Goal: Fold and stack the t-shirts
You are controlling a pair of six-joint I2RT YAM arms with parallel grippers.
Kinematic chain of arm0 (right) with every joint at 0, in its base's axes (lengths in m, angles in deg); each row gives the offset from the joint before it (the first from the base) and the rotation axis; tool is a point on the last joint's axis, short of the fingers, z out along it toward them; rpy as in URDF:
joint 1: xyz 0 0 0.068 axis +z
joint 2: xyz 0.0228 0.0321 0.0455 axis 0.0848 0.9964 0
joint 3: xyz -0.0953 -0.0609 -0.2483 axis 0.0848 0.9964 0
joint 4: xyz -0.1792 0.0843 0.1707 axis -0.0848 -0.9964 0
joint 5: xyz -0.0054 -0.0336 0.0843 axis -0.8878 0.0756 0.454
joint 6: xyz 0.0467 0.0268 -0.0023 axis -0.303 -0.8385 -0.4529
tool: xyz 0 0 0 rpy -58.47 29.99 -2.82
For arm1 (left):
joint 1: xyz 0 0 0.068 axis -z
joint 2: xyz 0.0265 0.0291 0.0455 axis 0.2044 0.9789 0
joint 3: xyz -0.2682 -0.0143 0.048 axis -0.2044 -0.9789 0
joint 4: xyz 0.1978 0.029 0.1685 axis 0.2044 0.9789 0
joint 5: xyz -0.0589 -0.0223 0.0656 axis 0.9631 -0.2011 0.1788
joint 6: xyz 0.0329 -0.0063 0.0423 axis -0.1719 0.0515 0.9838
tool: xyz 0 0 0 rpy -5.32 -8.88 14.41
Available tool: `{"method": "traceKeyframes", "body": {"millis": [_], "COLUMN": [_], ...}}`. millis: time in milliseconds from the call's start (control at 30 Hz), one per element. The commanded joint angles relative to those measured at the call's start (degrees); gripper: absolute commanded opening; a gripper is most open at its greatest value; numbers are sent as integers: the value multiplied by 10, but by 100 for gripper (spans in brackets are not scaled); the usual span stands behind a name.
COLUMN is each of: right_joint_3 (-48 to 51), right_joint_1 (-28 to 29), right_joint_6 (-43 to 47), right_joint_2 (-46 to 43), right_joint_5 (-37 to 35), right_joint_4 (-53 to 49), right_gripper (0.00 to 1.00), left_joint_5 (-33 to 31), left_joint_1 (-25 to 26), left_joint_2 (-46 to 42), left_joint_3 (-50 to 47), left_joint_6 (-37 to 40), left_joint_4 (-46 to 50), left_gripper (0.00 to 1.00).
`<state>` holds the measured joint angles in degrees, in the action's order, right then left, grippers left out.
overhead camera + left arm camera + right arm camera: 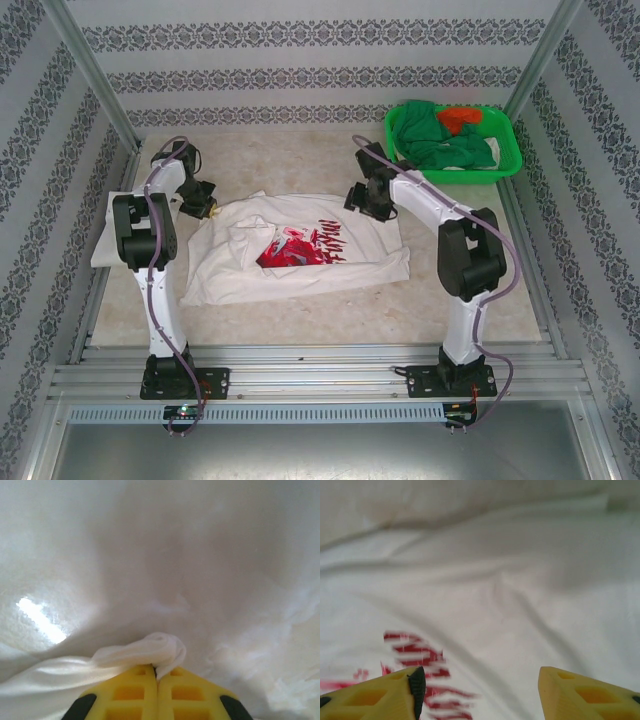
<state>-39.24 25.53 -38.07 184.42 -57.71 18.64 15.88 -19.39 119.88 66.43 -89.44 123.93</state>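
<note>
Looking down from the top, I see a pale marbled bench [330, 310] inside patterned walls [300, 60], with the printed t-shirt [300, 250] rumpled at its middle. Bare bench runs before and behind the shirt. A green basket [455, 140] sits past its far right corner, and a white cloth [105, 245] lies off its left.

Left wrist: my left claw [156, 672] is pinched tight on a fold of the t-shirt.

Right wrist: my right claw [477, 690] is spread wide over the t-shirt, beside its red lettering [420, 655].

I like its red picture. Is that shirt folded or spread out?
Mostly spread, rumpled: the t-shirt lies wide on the table, one flap covering part of its graphic.
</note>
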Motion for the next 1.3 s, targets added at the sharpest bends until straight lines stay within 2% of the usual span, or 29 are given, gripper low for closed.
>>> {"method": "traceKeyframes", "body": {"millis": [0,133,233,467,667,733,833,1000,1067,1100,1267], "right_joint_3": [-70,-150,-200,-277,-261,-241,-211,-146,-105,-83,-15], "right_joint_1": [-16,-22,-25,-29,-18,-14,-9,7,13,16,20], "right_joint_6": [-32,-44,-48,-53,-44,-37,-21,6,6,5,-6], "right_joint_2": [55,119,158,229,231,223,204,159,135,122,77], "right_joint_5": [-92,-139,-147,-105,-52,-37,-24,-28,-32,-36,-52], "right_joint_4": [-57,-92,-103,-122,-108,-90,-68,-52,-34,-22,26], "right_gripper": [61,61,60,59,58,53,41,11,3,0,0], "left_joint_5": [-3,-2,-2,2,4,6,7,7,7,7,9], "left_joint_1": [1,1,1,1,1,1,1,1,1,1,1], "left_joint_2": [-8,-21,-30,-37,-38,-38,-37,-38,-37,-37,-36], "left_joint_3": [-22,-44,-59,-70,-69,-69,-69,-69,-68,-69,-64], "left_joint_6": [4,6,6,6,5,4,3,4,4,4,4], "left_joint_4": [19,14,8,2,-2,-5,-7,-8,-9,-9,-10], "left_gripper": [0,0,0,0,0,0,0,0,0,0,0]}}
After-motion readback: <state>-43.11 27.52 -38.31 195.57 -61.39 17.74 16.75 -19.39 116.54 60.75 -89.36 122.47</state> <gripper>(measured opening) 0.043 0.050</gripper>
